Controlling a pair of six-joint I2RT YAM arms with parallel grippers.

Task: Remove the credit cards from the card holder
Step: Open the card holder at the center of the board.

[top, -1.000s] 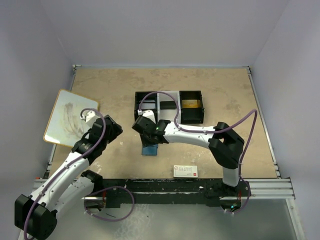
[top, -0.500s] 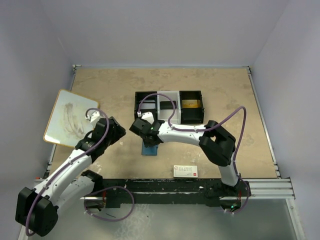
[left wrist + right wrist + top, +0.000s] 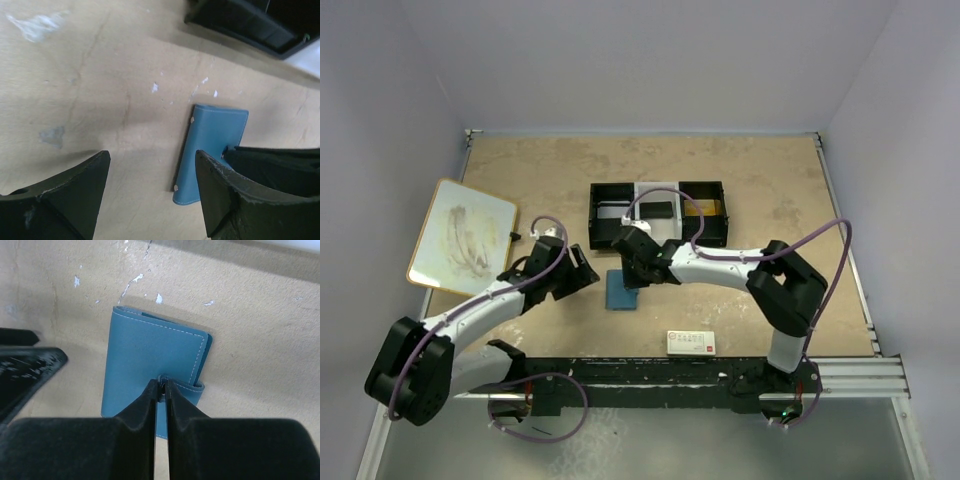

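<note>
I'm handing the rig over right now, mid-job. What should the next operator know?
Right tool: shut on the snap tab of the card holder.
Left tool: open, empty, hovering just left of the holder.
Holder: closed, lying flat on the table, on the near side of the compartment trays.
Done: tab gripped, nothing more.
Left: unsnap the tab, open the holder, pull out the credit cards; none showing at the holder.

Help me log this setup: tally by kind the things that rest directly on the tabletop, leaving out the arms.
card holder: 1
black compartment tray: 2
white tray: 1
white box with red print: 1
white board: 1
Total: 6
</note>
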